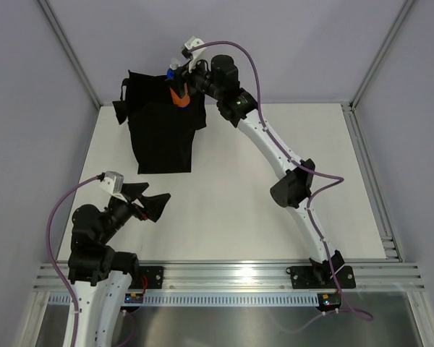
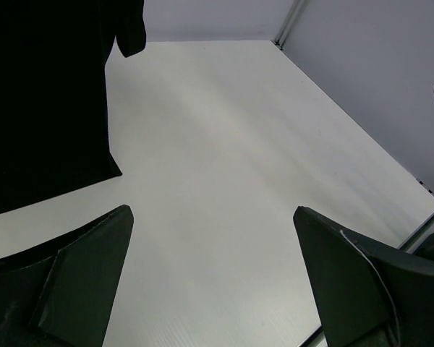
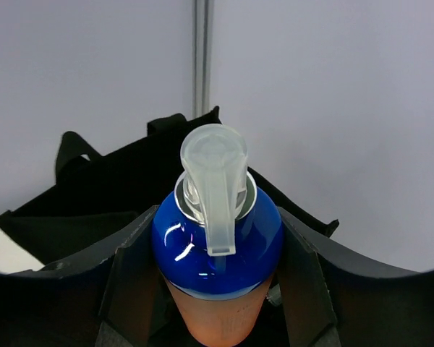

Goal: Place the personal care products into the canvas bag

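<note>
The right gripper (image 3: 217, 249) is clamped on an orange bottle (image 3: 217, 314), one dark finger (image 3: 134, 267) pressed to each side just below the bottle's glossy blue top (image 3: 202, 246). A cloudy, see-through pump nozzle (image 3: 215, 181) sticks up from that top. From where I stand, the right arm reaches far across the table (image 1: 275, 217) to the far left, and it holds the bottle upright or nearly so over the open mouth of the black canvas bag (image 1: 163, 134). From the overhead view the orange bottle (image 1: 179, 97) sits in the right gripper (image 1: 182, 88) right at the bag's far rim; I can't tell how deep it dips inside. The wrist view shows the canvas bag (image 3: 94, 210) gaping behind and below the bottle, with a loop handle (image 3: 72, 148) standing up on its left edge.

The bag stands at the far left of the white table, close to the back wall, dark and boxy.

Over at the near left, the left gripper (image 1: 146, 202) hangs with its jaws spread wide and nothing between them. Its own camera looks past the left gripper (image 2: 213, 213) onto bare white table (image 2: 224, 144), with the canvas bag (image 2: 43, 94) rising just to its left.
</note>
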Tool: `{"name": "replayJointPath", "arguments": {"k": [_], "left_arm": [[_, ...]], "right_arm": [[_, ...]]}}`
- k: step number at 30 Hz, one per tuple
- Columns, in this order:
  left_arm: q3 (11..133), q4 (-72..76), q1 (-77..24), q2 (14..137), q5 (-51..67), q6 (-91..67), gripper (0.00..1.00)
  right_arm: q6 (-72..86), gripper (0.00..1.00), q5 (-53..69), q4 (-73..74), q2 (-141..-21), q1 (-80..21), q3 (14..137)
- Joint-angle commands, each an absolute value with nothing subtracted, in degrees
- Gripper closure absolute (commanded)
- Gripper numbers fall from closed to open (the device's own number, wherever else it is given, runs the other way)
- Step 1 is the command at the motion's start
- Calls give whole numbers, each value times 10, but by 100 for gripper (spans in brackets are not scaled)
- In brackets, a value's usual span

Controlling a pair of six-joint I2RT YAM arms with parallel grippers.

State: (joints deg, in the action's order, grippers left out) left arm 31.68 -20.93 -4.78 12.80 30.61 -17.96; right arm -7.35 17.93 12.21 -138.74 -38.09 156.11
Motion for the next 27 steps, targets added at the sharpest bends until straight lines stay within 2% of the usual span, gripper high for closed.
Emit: {"name": "replayJointPath", "arguments": {"k": [1,11,20,27], "left_arm": [[312,-186,-48,132,306,-178,1],[310,-180,-48,131,316,-183,1],[309,-179,-48,126,321,-185,1],[307,-174,-48,127,328,-186,1]], "right_arm": [[-81,100,147,36,-1368,-384,1599],[-77,100,134,-42,-1347,-401,1593],[-109,100,101,-159,-1431,-440,1593],[-85,100,123,-99,-1441,-435,1555]]}}
